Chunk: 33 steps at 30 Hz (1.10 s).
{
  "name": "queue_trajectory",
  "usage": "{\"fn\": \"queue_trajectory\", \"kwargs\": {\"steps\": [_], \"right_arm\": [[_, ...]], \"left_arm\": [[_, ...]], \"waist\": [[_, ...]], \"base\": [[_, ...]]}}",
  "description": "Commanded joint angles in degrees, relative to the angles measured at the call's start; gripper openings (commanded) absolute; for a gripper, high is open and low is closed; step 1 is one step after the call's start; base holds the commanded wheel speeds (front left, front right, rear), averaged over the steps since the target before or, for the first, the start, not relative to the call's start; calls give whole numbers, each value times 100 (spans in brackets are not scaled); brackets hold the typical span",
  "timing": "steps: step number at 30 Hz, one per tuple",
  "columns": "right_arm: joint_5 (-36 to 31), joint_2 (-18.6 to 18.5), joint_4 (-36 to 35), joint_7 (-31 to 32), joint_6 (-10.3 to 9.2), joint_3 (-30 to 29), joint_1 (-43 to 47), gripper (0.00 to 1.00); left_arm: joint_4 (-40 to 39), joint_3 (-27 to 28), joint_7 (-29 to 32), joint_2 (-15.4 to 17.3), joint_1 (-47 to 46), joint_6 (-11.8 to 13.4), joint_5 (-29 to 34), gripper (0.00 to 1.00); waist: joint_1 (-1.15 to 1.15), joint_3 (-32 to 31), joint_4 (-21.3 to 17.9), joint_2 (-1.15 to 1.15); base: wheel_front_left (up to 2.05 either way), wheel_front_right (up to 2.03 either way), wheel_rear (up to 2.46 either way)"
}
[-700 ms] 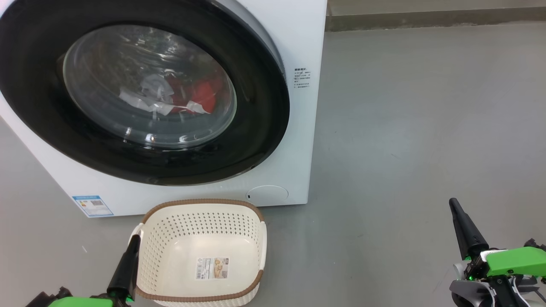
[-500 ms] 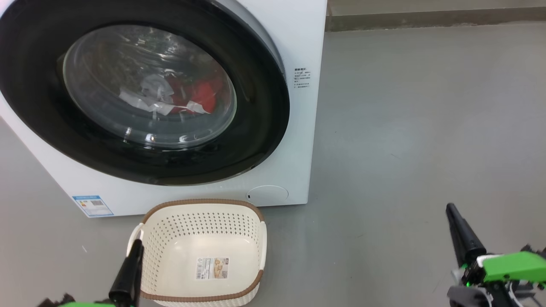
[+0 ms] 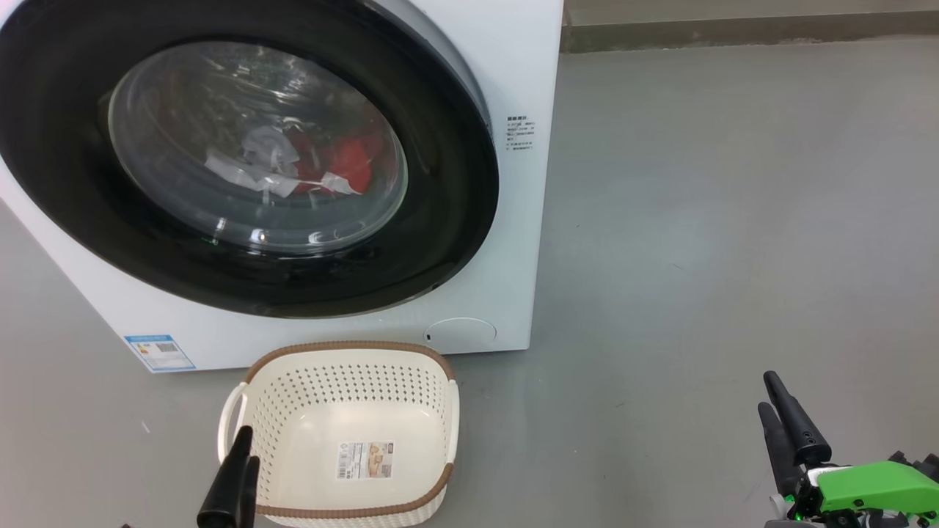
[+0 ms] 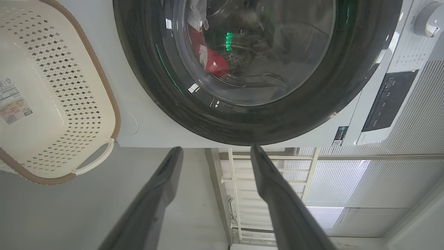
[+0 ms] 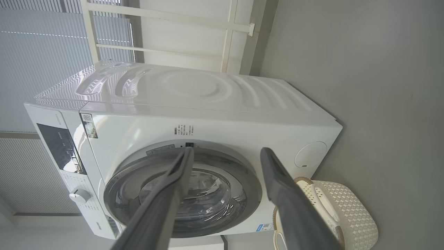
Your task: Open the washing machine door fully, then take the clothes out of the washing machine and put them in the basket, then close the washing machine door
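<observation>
The white washing machine (image 3: 517, 66) stands at upper left. Its door (image 3: 447, 220), a black rim around a bulging glass porthole, lies against the front. Red and white clothes (image 3: 341, 161) show through the glass, and again as clothes (image 4: 208, 59) in the left wrist view. The cream basket (image 3: 345, 347) sits on the floor just before the machine, with just a paper label inside. My left gripper (image 3: 246, 444) is open over the basket's near left corner. My right gripper (image 3: 767, 391) is open, far right of the basket, above the floor. Both hold nothing.
Grey floor (image 3: 733, 220) stretches right of the machine up to a dark skirting (image 3: 733, 33). A round flap (image 3: 462, 331) and a blue label (image 3: 158, 353) sit low on the front. The control panel (image 5: 59, 146), blinds and a white frame (image 5: 229, 31) lie behind.
Both grippers have drawn back toward the bottom edge of the head view. The right one now shows both fingers apart. Washer, door and basket have not moved.
</observation>
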Motion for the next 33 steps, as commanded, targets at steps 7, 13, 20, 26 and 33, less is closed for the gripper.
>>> {"fn": "queue_trajectory", "kwargs": {"steps": [7,13,20,26,33], "right_arm": [[-608,-167,-229,-160,1,104,-121,100],[-1095,-208,-251,-262,1,193,-96,100],[-1576,-243,-291,-379,1,258,-84,100],[-1929,-283,-337,-480,1,322,-71,100],[-2330,-331,-375,-598,1,397,-38,100]], "left_arm": [[-277,-32,-157,78,-106,-7,744,100],[-360,-98,-258,78,-87,22,1390,100],[-471,-177,-375,81,-78,108,1963,100],[-555,-242,-476,84,-67,165,2428,100],[-651,-310,-594,88,-48,196,2920,100]], "waist": [[-1,16,2,0],[-1,24,2,0],[-1,39,8,0],[-1,45,6,0],[-1,54,-3,0]], "base": [[0,0,0],[0,0,0],[0,0,0],[0,0,0],[0,0,0]]}}
